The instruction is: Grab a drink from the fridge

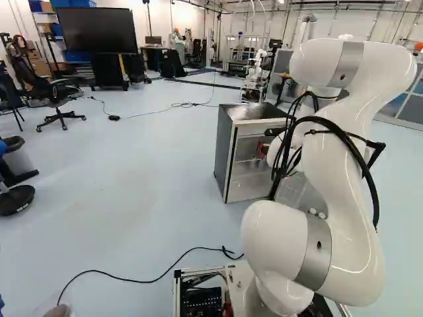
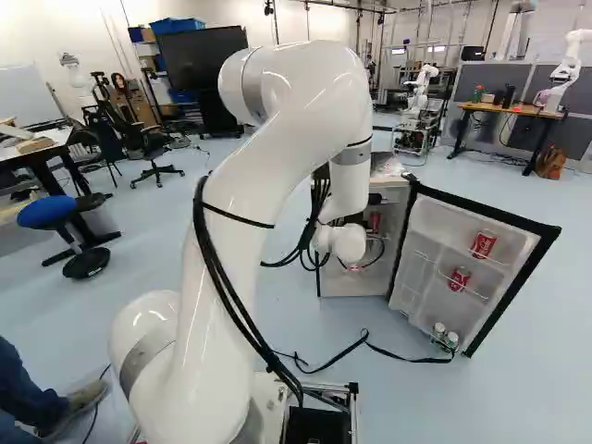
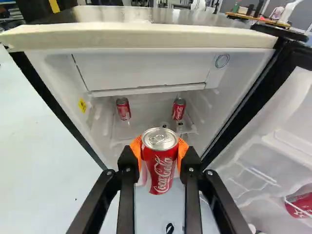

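Note:
At the fridge [image 1: 225, 148] opening in the left base view is my gripper [image 1: 262, 150], partly hidden by the arm. The wrist view shows the gripper [image 3: 160, 155] shut on an upright red drink can [image 3: 160, 168], an orange pad on each side of it. Beyond the held can, two more red cans, one to each side [image 3: 123, 109] [image 3: 179, 109], stand inside the fridge, with can tops low between them. The fridge door [image 2: 427, 222] hangs open at the right of the right base view, holding red cans [image 2: 483, 244] [image 2: 459, 278] on its racks.
A dark strap [image 2: 347, 352] lies on the floor between base and fridge door. A black cable [image 1: 152, 281] crosses the floor near the base. Another robot [image 1: 256, 76] stands behind the fridge. A person's leg and shoe [image 2: 79, 407] show left of the base.

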Controlling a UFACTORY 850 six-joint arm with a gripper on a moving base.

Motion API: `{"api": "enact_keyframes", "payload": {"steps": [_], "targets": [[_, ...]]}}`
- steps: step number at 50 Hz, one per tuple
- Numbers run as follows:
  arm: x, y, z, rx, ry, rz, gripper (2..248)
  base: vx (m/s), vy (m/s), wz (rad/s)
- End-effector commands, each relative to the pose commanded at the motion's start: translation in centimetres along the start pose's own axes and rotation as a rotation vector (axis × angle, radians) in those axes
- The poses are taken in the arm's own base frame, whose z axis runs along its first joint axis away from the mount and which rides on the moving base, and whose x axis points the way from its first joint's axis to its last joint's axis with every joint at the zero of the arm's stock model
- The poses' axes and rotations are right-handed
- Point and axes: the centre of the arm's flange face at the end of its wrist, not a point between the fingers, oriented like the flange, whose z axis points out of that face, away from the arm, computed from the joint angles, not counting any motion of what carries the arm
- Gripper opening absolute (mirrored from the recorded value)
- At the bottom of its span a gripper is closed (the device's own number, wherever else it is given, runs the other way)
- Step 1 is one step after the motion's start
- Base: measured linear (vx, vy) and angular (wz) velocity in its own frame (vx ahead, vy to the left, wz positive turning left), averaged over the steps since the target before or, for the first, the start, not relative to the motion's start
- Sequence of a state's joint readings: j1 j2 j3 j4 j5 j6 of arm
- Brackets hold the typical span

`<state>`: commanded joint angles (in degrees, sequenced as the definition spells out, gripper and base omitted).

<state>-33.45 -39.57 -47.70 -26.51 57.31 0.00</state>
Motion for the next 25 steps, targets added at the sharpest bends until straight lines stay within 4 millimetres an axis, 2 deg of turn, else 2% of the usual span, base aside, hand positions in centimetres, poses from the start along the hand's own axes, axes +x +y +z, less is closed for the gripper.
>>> {"api": "enact_keyframes", "payload": {"steps": [25], "targets": [[2.6,0.0,-1.6,-0.011,0.04,-0.017,93,0.0,0.0,0.0]]}}
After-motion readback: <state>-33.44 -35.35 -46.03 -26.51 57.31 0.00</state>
